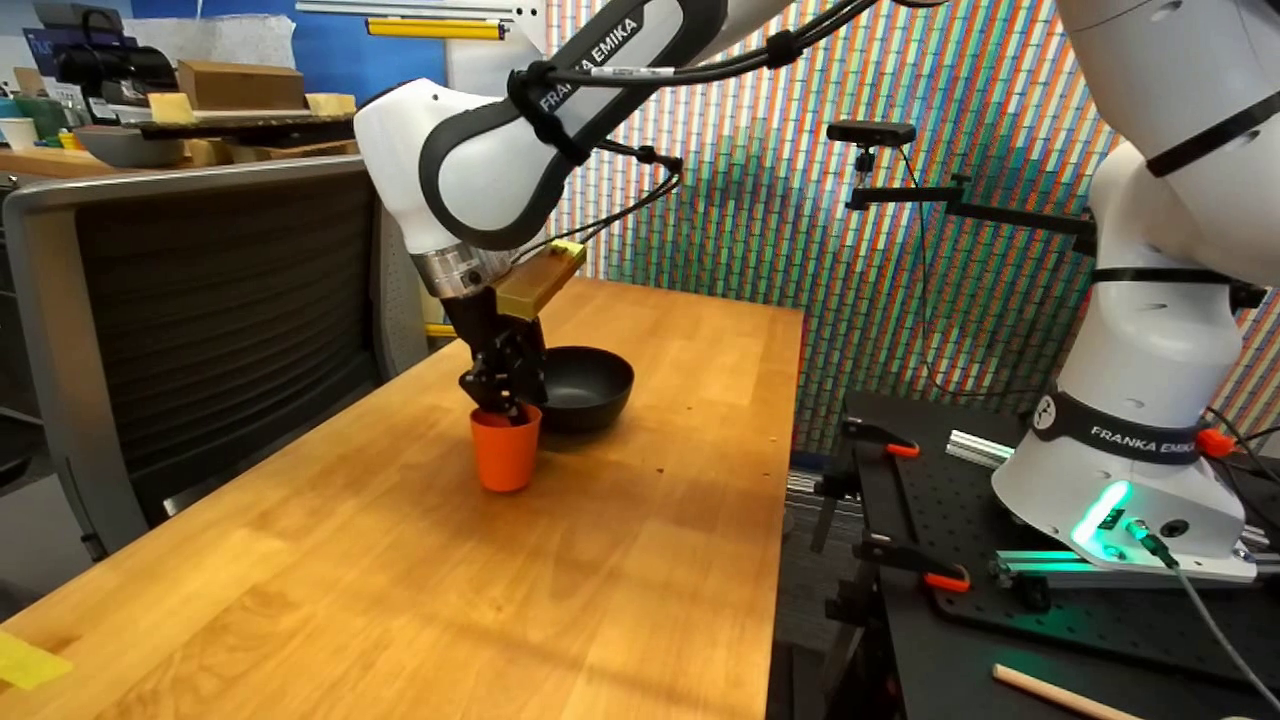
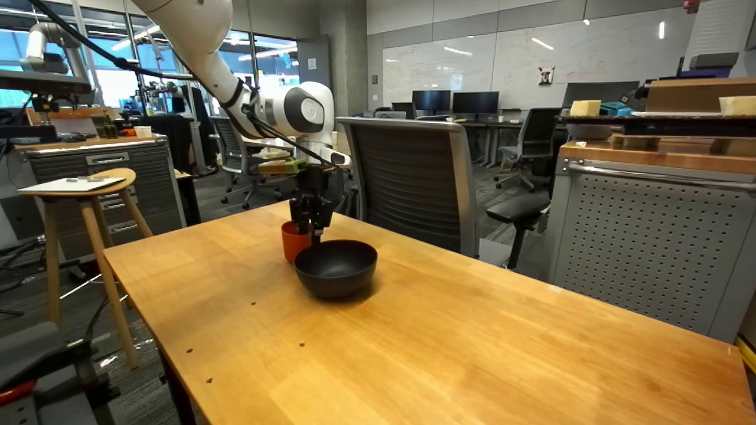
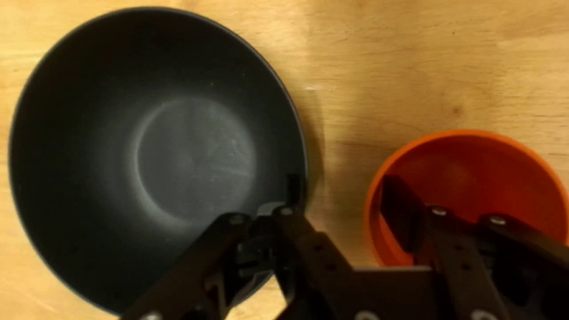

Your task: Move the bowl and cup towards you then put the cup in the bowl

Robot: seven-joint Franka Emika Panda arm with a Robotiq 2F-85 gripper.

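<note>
In an exterior view, the cup (image 1: 505,460) is standing upright just beside the bowl (image 1: 590,385), so the nesting is waiting to be done. In an exterior view, the worktop (image 2: 484,336) is carrying both; whether the pull closer is finished is staying unclear. In the wrist view, the jaws are standing spread, one finger (image 3: 398,211) reaching inside the cup; the bowl is looking black and smooth, the cup plain orange.

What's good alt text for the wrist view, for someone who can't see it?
An open gripper has one finger inside an orange cup at right. A black bowl stands apart at left on the wooden table.
</note>
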